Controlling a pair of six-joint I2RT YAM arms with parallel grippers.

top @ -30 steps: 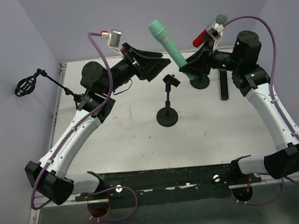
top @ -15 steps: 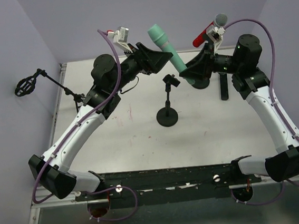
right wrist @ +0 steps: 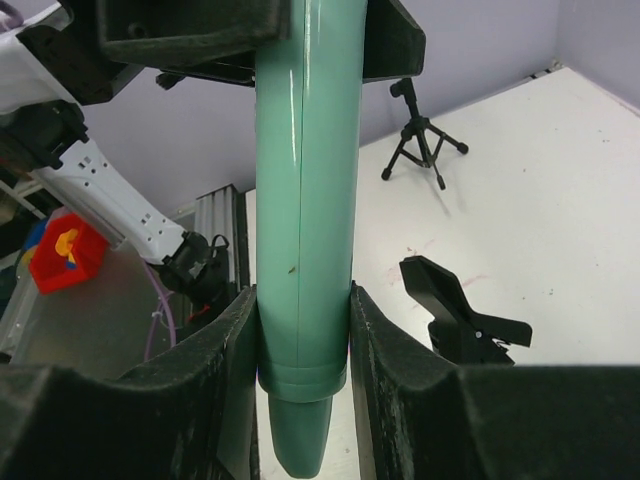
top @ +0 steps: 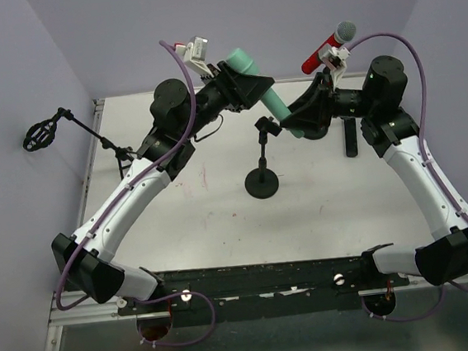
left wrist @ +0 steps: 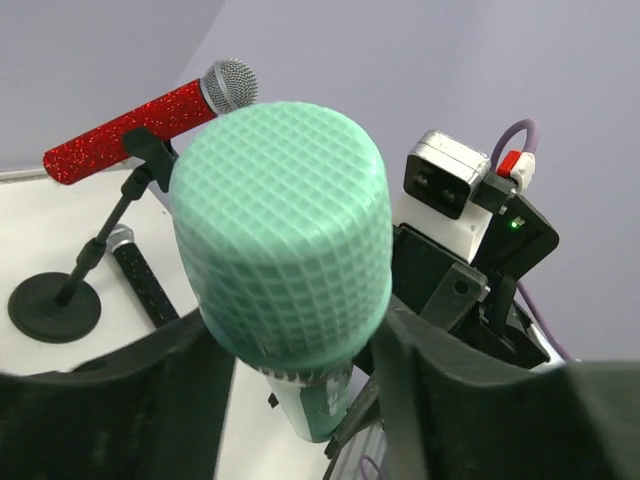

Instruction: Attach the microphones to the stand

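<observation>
pale lavender walls [top: 8, 64] all round; white tabletop [top: 213, 219], faint reddish smudges [top: 203, 177]; soft even light

I find no readable text, label, brand, number or sign on anything in my three camera views.

Robot lab cell: plain lilac walls [top: 9, 81], aluminium-framed table [top: 221, 218].
</observation>
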